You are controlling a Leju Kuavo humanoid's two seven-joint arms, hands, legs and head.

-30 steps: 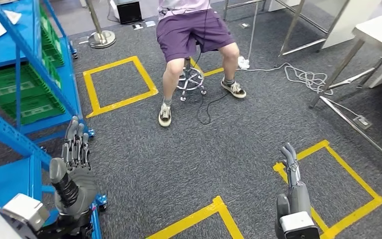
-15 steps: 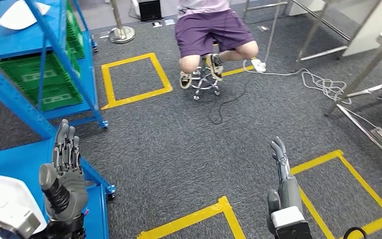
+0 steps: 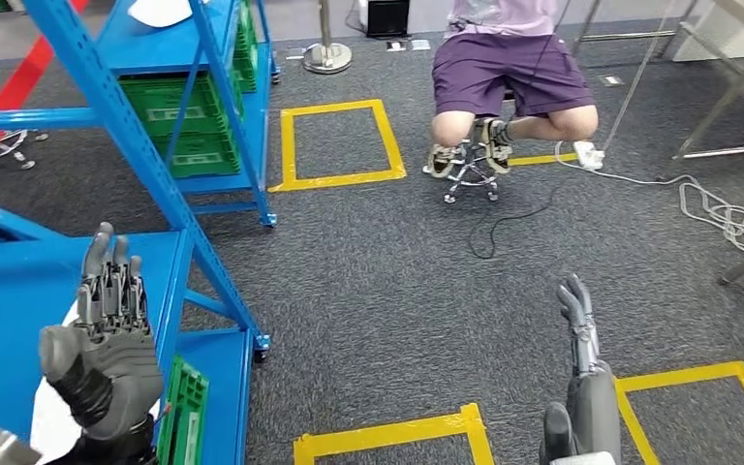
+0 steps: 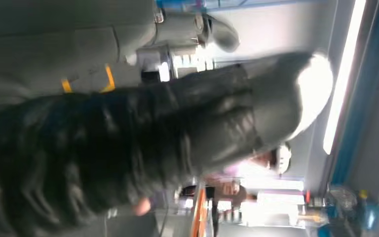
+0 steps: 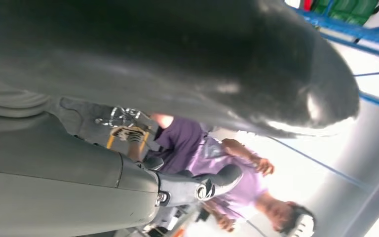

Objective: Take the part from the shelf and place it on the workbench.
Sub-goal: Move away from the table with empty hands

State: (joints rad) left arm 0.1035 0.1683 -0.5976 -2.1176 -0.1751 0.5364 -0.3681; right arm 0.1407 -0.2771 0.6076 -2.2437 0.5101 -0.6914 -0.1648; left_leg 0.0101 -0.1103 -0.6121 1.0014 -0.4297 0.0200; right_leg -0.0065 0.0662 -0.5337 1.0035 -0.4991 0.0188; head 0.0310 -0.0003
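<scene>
A dark grey carpeted floor (image 3: 378, 310) marked with yellow tape squares (image 3: 339, 140) is seen spreading across the head view. A tall blue metal shelf rack (image 3: 155, 165) is seen on the left, with green plastic crates (image 3: 179, 121) stacked on its far lower levels and another green crate (image 3: 184, 412) at its near bottom corner. A person in purple shorts (image 3: 509, 73) is seated on a wheeled metal stool (image 3: 470, 174) beyond the tape squares, feet drawn up onto it. A white cable (image 3: 727, 213) is coiled on the carpet to the right.

The left hand (image 3: 102, 339) is raised over the near blue shelf board, its fingers (image 3: 108, 276) straight, side by side and empty. The right hand (image 3: 581, 354) is held above the carpet, fingers extended and nothing gripped. A flat white part (image 3: 53, 417) is seen lying on the near shelf board, partly hidden behind the left hand; a second white piece (image 3: 160, 10) lies on the rack's far upper board.
</scene>
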